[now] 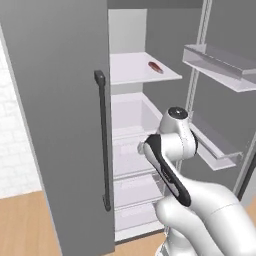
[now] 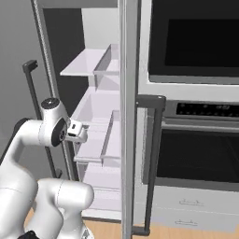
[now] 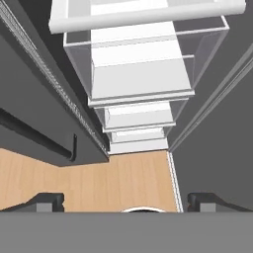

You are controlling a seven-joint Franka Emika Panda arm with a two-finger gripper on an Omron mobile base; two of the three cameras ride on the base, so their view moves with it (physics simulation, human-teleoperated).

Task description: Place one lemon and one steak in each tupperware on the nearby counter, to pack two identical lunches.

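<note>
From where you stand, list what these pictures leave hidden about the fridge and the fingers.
- Steak: small red slab on the fridge shelf in the left base view; too small for detail.
- Fingers: tips not hidden; both show in the hand view.
- Lower drawers: the arm covers part in the left base view.

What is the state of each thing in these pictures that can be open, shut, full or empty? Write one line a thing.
Fridge door: swung open.
Steak: lying flat on an upper fridge shelf.
Fridge drawers: pushed in; contents cannot be told.
Oven door: shut.
Gripper: open, holding nothing.
</note>
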